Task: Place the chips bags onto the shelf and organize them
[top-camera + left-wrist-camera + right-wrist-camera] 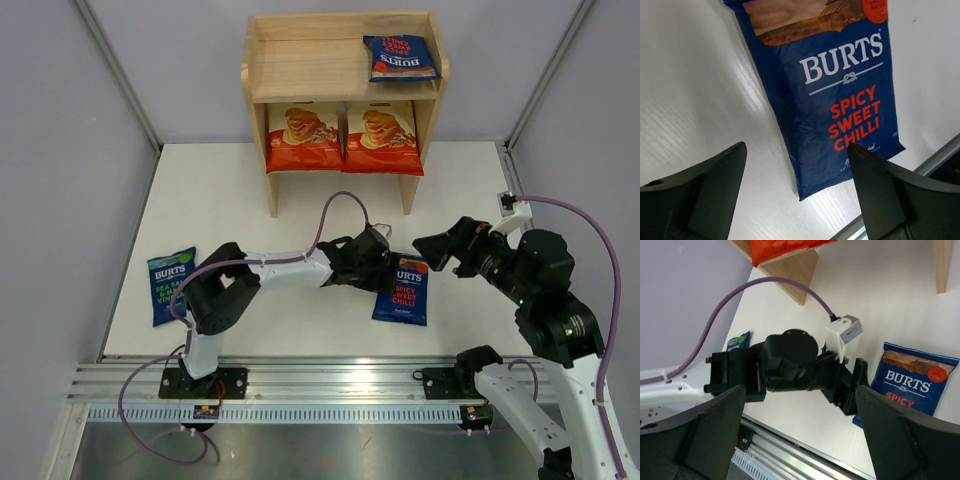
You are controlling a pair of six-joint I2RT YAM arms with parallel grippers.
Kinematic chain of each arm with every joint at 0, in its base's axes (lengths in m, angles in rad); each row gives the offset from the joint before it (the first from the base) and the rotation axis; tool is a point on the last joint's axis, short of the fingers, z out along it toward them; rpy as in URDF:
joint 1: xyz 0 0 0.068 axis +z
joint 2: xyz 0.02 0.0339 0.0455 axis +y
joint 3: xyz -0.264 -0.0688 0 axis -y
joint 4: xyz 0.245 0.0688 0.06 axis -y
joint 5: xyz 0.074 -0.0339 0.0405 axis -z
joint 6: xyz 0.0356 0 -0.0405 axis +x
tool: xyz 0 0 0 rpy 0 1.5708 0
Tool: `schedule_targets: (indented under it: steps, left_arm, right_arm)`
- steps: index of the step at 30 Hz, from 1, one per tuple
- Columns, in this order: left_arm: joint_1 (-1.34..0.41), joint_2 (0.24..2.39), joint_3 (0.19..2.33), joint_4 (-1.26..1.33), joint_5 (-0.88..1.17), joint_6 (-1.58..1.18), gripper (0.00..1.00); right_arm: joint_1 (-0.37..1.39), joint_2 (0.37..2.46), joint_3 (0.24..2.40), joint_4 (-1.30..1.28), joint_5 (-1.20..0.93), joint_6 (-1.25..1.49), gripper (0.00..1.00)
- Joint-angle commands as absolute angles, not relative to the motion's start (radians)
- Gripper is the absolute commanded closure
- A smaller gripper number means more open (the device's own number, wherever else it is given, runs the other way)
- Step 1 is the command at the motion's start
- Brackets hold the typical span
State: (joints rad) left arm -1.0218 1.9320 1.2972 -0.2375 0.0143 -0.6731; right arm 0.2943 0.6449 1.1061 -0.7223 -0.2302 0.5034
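Note:
A dark blue Burts Spicy Sweet Chilli bag (403, 292) lies flat on the table near the front edge. My left gripper (386, 268) is open just above its upper left edge and holds nothing. In the left wrist view the bag (840, 100) lies between and beyond the spread fingers (715, 185). My right gripper (433, 250) is open and empty, raised to the right of the bag. The wood shelf (300, 60) holds a second dark blue bag (401, 57) on top at the right and two cassava bags (303, 137) (381, 137) on the lower tier. A blue-green Burts bag (172, 285) lies at front left.
The right wrist view shows my left gripper (852, 385) beside the dark blue bag (912, 382), the blue-green bag (740, 340) and a shelf leg (795, 265). A metal rail (320, 385) runs along the table's front edge. Grey walls close in both sides.

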Motion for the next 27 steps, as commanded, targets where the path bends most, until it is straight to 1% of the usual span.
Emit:
schedule_targets:
  steps: [1, 3, 7, 10, 11, 13, 15, 16, 17, 20, 21, 22, 27]
  left_arm:
    - [-1.019, 1.972, 1.382, -0.279, 0.005, -0.655, 0.17]
    - [-1.019, 1.999, 1.417, -0.299, 0.018, -0.652, 0.19]
    - [-1.020, 2.069, 1.469, -0.342, 0.023, -0.652, 0.31]
    - [-1.020, 2.091, 1.488, -0.371, 0.003, -0.661, 0.36]
    - [-1.020, 2.101, 1.489, -0.374, 0.003, -0.663, 0.40]
    - [-1.020, 2.114, 1.497, -0.379, 0.003, -0.669, 0.47]
    - [-1.020, 2.131, 1.506, -0.376, 0.009, -0.673, 0.57]
    - [-1.020, 2.132, 1.506, -0.377, 0.012, -0.676, 0.65]
    - [-1.020, 2.125, 1.493, -0.367, 0.011, -0.686, 0.78]
    - [-1.022, 2.080, 1.427, -0.289, 0.003, -0.727, 0.89]
    - [-1.020, 2.041, 1.378, -0.266, 0.005, -0.738, 0.95]
    - [-1.019, 2.022, 1.352, -0.237, -0.049, -0.748, 1.00]
    - [-1.022, 1.884, 1.215, -0.186, -0.169, -0.836, 1.00]
  right_arm:
    - [0.293, 0.602, 1.088, -0.753, -0.322, 0.500, 0.02]
    - [0.291, 0.585, 1.077, -0.768, -0.318, 0.491, 0.02]
    - [0.291, 0.555, 1.080, -0.798, -0.279, 0.479, 0.03]
    - [0.291, 0.546, 1.078, -0.808, -0.276, 0.476, 0.03]
    - [0.291, 0.545, 1.078, -0.808, -0.278, 0.477, 0.04]
    - [0.291, 0.540, 1.071, -0.807, -0.287, 0.482, 0.04]
    - [0.291, 0.537, 1.060, -0.795, -0.293, 0.489, 0.04]
    - [0.291, 0.534, 1.046, -0.795, -0.291, 0.491, 0.04]
    - [0.293, 0.531, 1.040, -0.793, -0.279, 0.494, 0.04]
    - [0.291, 0.519, 1.016, -0.793, -0.261, 0.497, 0.02]
    - [0.291, 0.514, 1.008, -0.792, -0.250, 0.500, 0.02]
    - [0.291, 0.505, 0.994, -0.787, -0.245, 0.500, 0.01]
    - [0.291, 0.476, 0.916, -0.720, -0.244, 0.532, 0.01]
